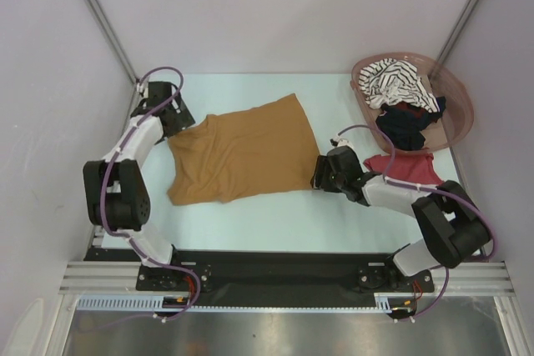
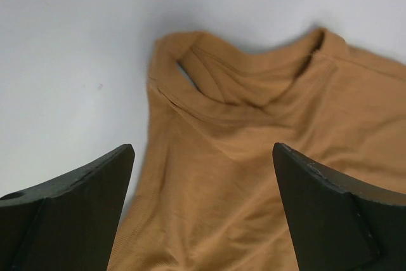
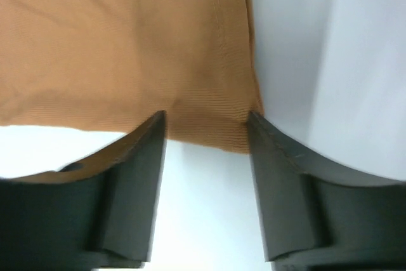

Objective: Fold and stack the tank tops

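Note:
A mustard-brown tank top (image 1: 242, 152) lies spread on the table, its neck and straps toward the left. My left gripper (image 1: 178, 120) hovers open over the strap end; in the left wrist view (image 2: 203, 157) the cloth (image 2: 254, 131) lies between the wide-apart fingers, untouched. My right gripper (image 1: 319, 174) is open at the garment's near right hem corner; in the right wrist view (image 3: 206, 122) the hem corner (image 3: 209, 125) lies between the fingertips, not pinched. A dark red tank top (image 1: 405, 168) lies by the right arm. Striped (image 1: 399, 81) and black (image 1: 407, 122) tank tops fill the basket.
The pinkish-brown oval basket (image 1: 455, 97) stands at the back right corner of the table. Grey walls with metal rails enclose the pale table (image 1: 275, 214) on the left, back and right. The arm bases sit on a black rail at the near edge.

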{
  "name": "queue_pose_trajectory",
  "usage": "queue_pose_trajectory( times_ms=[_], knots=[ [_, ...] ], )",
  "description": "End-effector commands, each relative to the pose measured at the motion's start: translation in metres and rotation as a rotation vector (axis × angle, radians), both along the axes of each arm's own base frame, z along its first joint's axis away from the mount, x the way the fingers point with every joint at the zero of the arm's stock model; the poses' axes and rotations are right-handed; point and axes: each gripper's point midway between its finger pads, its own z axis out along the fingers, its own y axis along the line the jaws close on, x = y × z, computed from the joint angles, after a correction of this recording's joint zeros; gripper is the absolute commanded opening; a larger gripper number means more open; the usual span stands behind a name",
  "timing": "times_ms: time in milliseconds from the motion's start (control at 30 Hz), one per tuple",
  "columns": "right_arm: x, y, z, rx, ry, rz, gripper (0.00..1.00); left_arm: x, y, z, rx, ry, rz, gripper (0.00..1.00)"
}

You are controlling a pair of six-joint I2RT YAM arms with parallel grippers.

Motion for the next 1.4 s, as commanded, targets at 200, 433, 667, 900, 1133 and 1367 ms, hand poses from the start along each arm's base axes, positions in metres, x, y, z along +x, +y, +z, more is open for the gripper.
queue_pose_trajectory(
  times_ms=[200,433,667,900,1133,1367],
  knots=[
    [-0.029,-0.038,-0.013,-0.105,0.097,-0.071,0.67,-0.034,-0.049,0.004,-0.063,-0.082,-0.109,0.95],
    [-0.023,-0.034,-0.009,-0.066,0.083,-0.072,0.59,-0.063,-0.059,-0.001,-0.125,-0.142,-0.082,0.95],
    [-0.021,-0.025,-0.016,-0.002,0.124,-0.052,0.43,-0.078,-0.049,-0.014,-0.112,-0.141,-0.017,0.96],
    [-0.021,-0.026,-0.023,0.021,0.143,-0.057,0.09,-0.053,-0.031,-0.023,-0.17,-0.134,0.0,0.96],
    [-0.028,-0.05,-0.017,0.0,0.106,-0.192,0.0,-0.006,-0.042,-0.029,-0.191,-0.077,-0.06,0.88],
    [-0.049,-0.06,-0.023,0.019,0.126,-0.257,0.0,0.049,-0.055,-0.032,-0.083,0.026,-0.14,0.8]
  ],
)
